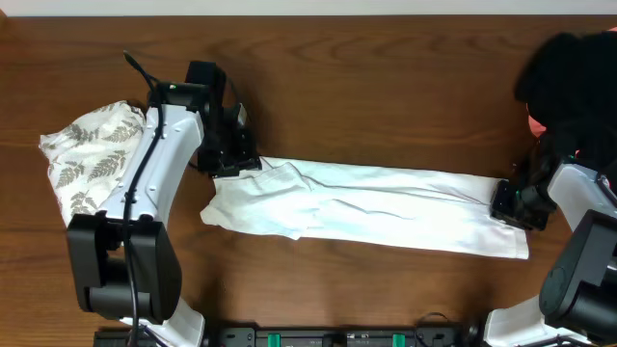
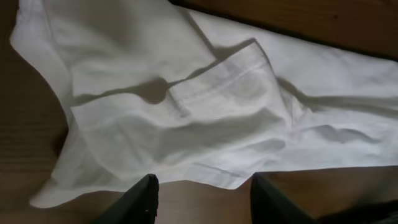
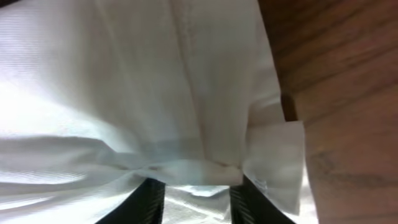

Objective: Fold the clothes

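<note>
White T-shirt (image 1: pixel 386 207), one; leaf-print garment (image 1: pixel 92 154), one; black garment (image 1: pixel 569 72), one.

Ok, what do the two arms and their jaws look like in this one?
Both arms match: the left arm and right arm have white shell links between black joints, on bulky black base motors. A black cable runs along the left arm. The jaws are black and tapered, with no markings visible.
</note>
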Available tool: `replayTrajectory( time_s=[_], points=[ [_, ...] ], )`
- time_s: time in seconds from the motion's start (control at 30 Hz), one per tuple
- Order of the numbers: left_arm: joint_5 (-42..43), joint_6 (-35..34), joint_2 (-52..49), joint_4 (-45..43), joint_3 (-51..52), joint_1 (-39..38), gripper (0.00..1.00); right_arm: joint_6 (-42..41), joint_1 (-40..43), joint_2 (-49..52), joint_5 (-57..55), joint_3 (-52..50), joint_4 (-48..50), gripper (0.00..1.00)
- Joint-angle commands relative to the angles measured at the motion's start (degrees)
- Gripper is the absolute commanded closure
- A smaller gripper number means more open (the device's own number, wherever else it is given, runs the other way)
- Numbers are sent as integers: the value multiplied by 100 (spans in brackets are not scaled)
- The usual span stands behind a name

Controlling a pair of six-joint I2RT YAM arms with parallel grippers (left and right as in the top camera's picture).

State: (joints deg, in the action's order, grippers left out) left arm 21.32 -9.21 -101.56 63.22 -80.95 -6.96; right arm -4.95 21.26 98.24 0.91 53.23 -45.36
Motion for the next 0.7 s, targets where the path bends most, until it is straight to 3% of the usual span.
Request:
replayTrajectory(
  time_s=[0.0,0.07,0.3,0.37,0.43,0.67],
  points=[
    [52,-7,125,72,28,7,52,-22,22,107,-70,151,-79,61],
    [52,-9,125,74,28,7,51,-9,22,107,-68,592,-367,56],
    [52,-7,125,74,28,7,51,74,37,46,-55,1941,-1641,53],
    [52,-7,125,74,28,7,51,72,101,26,-33,2210,-1937,45],
    [52,-7,125,74,28,7,51,74,188,26,-15,2267,-2072,29],
    [52,-7,125,74,28,7,51,122,651,39,306,1574,-1749,22]
  ],
)
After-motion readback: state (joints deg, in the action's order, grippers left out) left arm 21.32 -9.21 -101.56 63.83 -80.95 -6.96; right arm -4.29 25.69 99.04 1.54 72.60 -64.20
